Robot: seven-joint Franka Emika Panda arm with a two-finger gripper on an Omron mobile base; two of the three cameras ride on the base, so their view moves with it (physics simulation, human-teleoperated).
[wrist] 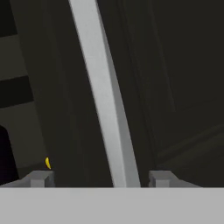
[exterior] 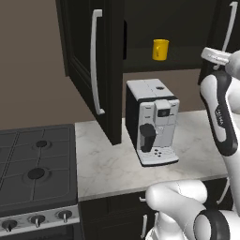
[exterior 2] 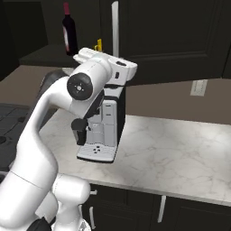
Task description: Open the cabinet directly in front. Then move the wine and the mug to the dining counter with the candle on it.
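Left door of the cabinet [exterior: 89,70] hangs swung wide open, and there's the mug [exterior: 160,49], bright yellow, sitting on the shelf inside. From the right side, the wine [exterior 2: 68,34] stands upright on that same shelf, just left of the mug. Below them, a coffee machine [exterior: 152,123] rests on the marble counter [exterior: 108,164], with a stove [exterior: 37,164] to its left. Up at the right door, the gripper [wrist: 100,177] has its fingers spread apart, straddling the pale handle [wrist: 103,96] without clamping it.
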